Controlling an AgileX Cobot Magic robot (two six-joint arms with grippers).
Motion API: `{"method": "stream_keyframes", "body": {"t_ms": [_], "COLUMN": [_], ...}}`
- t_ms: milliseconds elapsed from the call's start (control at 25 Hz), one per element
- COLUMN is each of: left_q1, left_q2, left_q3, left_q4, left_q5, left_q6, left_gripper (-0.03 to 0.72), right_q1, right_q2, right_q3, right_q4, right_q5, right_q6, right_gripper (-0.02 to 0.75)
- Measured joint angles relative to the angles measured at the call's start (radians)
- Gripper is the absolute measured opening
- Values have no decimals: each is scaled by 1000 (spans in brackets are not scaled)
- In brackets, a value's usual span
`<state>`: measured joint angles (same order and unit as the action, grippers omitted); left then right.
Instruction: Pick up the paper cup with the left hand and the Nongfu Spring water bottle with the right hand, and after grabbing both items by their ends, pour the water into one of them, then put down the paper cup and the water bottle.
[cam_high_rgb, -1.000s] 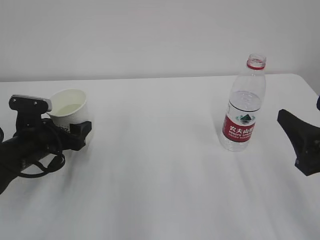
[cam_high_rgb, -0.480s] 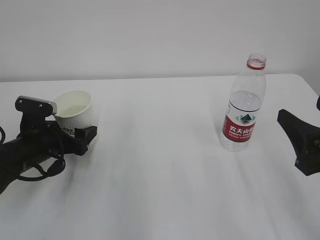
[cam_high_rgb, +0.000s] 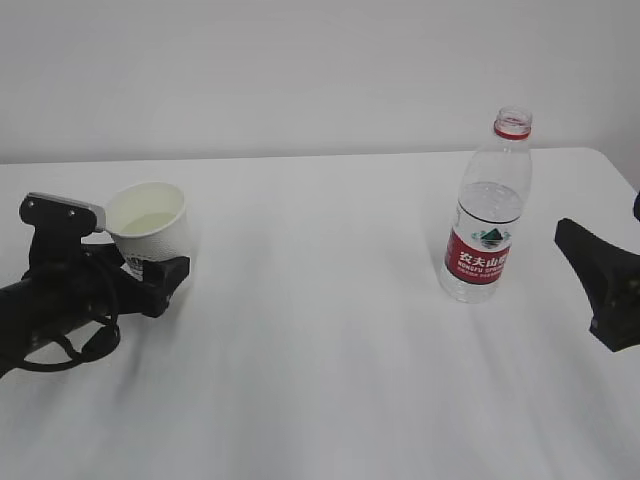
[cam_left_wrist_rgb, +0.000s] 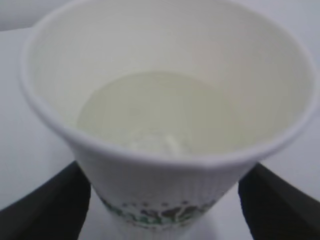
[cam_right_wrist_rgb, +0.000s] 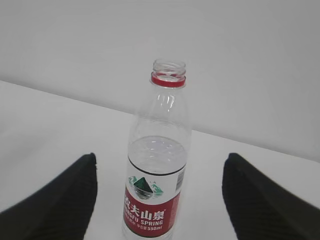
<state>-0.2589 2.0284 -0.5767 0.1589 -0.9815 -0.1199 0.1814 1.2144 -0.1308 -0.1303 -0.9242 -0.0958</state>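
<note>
cup (cam_high_rgb: 150, 228): I see it far left of the bottle (cam_high_rgb: 488, 215), upright on the table (cam_high_rgb: 320, 350); white, cream inside, green print low on its side (cam_left_wrist_rgb: 150, 215). In the L wrist view it fills the frame.
water in cup (cam_left_wrist_rgb: 165, 112): I see a pale pool in the bottom, well below the rim.
L gripper (cam_high_rgb: 140, 265): at the cup, far left of the bottle. Fingers (cam_left_wrist_rgb: 45, 205) sit on either side of the cup's base; in my wrist view there's a sliver of table between each finger and the cup wall, so I read it as spread wide, not clamping. Can't say for sure that neither pad brushes the paper lower down, that bit is out of frame.
L arm (cam_high_rgb: 45, 300): black, cable loop under it, grey plate (cam_high_rgb: 65, 208) just left of the cup rim.
bottle: upright, no cap, red neck ring, red/white label w/ green mountain. Stands free, nothing touching it.
water in bottle (cam_right_wrist_rgb: 157, 150): I see the level abt where the shoulder meets the body, just above the label.
R gripper (cam_right_wrist_rgb: 160, 200): right of the bottle, well apart in the ext view. Fingers (cam_right_wrist_rgb: 55, 200) wide, framing the bottle in my R wrist view w/ clear gaps both sides. Holding nothing.
table: white, plain wall behind the bottle.
</note>
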Motion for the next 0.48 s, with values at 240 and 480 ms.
{"method": "stream_keyframes", "body": {"t_ms": [240, 480], "left_q1": [0, 0], "left_q2": [-5, -30], "left_q3": [72, 170], "left_q4": [2, -6], "left_q5": [-99, -131], "left_q6": [-2, -43], "left_gripper": [692, 692], "right_q1": [0, 0], "right_q2": [0, 0], "right_q3": [0, 0], "right_q4": [0, 0], "right_q5": [0, 0], "right_q6": [0, 0], "right_gripper": [593, 593]}}
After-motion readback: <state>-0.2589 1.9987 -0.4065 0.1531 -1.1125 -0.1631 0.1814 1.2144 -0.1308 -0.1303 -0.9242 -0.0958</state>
